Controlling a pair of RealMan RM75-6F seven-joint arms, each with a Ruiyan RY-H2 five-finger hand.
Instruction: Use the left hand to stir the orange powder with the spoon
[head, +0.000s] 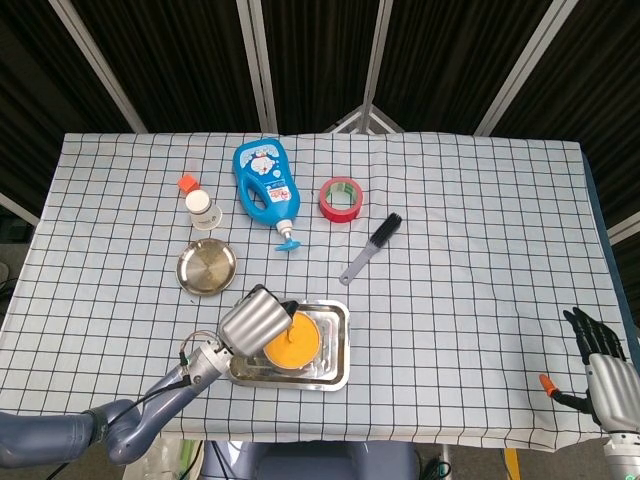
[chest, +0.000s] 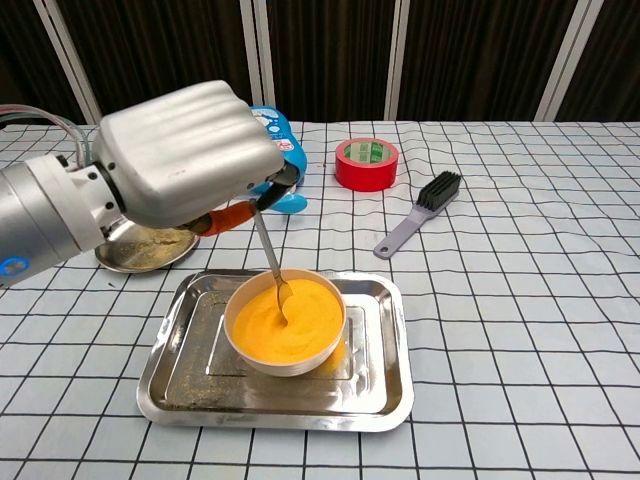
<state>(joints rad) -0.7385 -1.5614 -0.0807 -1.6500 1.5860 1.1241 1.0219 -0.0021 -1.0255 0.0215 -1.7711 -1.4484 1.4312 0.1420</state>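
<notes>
The left robot hand (chest: 185, 150) is grasping the spoon (chest: 268, 262), whose tip is sitting in the orange powder (chest: 285, 320) inside the bowl (chest: 286, 345) on the metal tray (chest: 385, 385), and a wide sweep is likely risking powder spilling over the rim or the bowl sliding.

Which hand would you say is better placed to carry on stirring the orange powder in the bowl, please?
The left. The left hand holds the spoon with its tip in the orange powder. The right hand rests at the table's far right edge, holding nothing.
</notes>
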